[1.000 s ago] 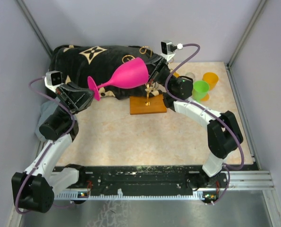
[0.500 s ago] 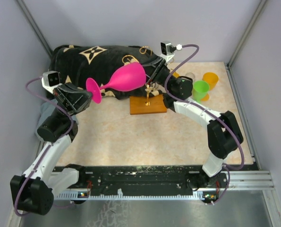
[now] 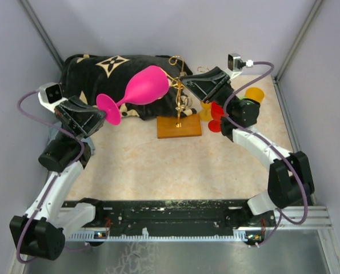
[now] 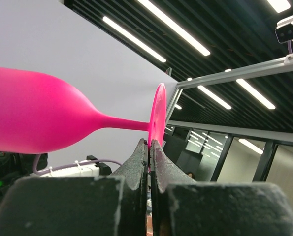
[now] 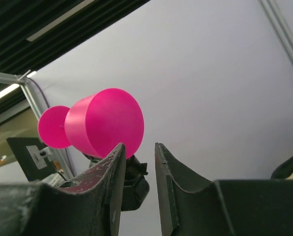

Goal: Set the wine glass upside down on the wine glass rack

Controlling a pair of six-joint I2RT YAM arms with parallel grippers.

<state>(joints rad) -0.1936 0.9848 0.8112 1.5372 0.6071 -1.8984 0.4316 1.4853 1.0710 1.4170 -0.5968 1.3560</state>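
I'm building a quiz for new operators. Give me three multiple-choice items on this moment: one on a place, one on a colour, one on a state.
1. Where does the left gripper grip the wine glass?
A. bowl rim
B. mid-stem
C. foot disc

2. What colour is the wine glass?
A. pink
B. green
C. clear

3. How is the right gripper?
A. shut on the glass
B. open, holding nothing
C. shut, holding nothing

Key:
1 C: its fingers pinch the disc's edge in the left wrist view.
2 A: bowl, stem and foot are all pink.
3 B: bare wall shows between its parted fingers.
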